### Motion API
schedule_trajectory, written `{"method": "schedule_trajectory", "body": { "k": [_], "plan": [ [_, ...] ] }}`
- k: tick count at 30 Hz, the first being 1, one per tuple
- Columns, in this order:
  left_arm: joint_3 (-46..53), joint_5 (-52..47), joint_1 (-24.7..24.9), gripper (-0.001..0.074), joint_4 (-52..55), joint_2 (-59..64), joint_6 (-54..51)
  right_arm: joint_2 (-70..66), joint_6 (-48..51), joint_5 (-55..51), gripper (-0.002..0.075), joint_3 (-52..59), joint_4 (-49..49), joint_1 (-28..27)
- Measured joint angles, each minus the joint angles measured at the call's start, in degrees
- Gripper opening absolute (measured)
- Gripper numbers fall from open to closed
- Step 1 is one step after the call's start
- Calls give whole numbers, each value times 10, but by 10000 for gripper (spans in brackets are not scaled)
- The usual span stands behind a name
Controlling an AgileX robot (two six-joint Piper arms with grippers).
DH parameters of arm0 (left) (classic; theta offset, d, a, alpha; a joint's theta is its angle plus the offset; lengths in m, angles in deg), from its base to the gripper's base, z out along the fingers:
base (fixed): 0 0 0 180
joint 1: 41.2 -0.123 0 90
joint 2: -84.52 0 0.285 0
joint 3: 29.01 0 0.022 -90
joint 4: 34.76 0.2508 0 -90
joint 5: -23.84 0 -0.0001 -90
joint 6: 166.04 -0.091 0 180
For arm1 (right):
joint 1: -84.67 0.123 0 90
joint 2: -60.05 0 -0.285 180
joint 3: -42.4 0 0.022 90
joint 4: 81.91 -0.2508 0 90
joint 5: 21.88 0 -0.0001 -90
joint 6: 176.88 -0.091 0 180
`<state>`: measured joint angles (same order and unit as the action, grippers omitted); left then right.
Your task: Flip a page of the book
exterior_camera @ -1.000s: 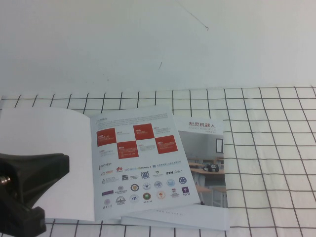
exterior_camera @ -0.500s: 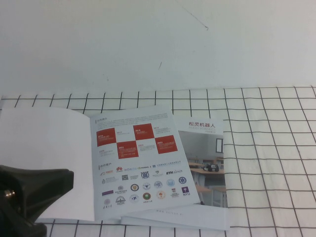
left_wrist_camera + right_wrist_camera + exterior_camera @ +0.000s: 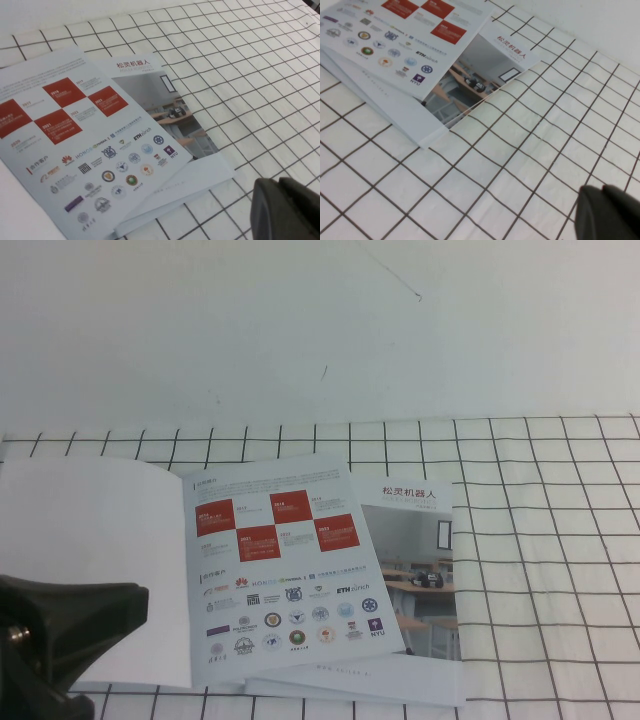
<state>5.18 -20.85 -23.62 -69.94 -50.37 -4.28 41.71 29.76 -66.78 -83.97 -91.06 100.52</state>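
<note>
Black-grid white tablecloth (image 3: pixel 540 570) carries the book (image 3: pixel 285 570), open: white page (image 3: pixel 90 560) turned left, inner page showing 4 red squares, "ETH Zürich", "NYU". Twin brochure (image 3: pixel 425 550) beneath reads "松灵机器人". Left gripper (image 3: pixel 55 640) beside the page, right gripper (image 3: pixel 607 212) off the book's right; both jaws are closed.

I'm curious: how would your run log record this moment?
book: open | page: flat, white up | left gripper: near-left of page | right gripper: off book

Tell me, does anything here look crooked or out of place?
Slightly: the open book lies askew on a twin brochure, whose cover pokes out beside it. Left gripper sits near the turned page; right gripper is off the book.
</note>
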Motion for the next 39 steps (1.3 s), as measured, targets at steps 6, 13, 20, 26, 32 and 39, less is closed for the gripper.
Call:
{"method": "schedule_trajectory", "body": {
  "k": [6, 13, 20, 26, 32, 39],
  "plan": [
    [47, 79, 0, -3, 142, -87, 17, 0, 0, 0, 0, 0, 0, 0],
    [239, 246, 0, -3, 328, -262, 111, 0, 0, 0, 0, 0, 0, 0],
    [374, 261, 0, -3, 371, -358, 197, 0, 0, 0, 0, 0, 0, 0],
    [440, 261, 0, -3, 359, -377, 252, 0, 0, 0, 0, 0, 0, 0],
    [442, 254, 0, -3, 306, -378, 257, 0, 0, 1, 0, 0, 0, 0],
    [442, 254, 0, -3, 301, -378, 258, 0, 0, 1, 0, 0, 0, 0]
  ]
}}
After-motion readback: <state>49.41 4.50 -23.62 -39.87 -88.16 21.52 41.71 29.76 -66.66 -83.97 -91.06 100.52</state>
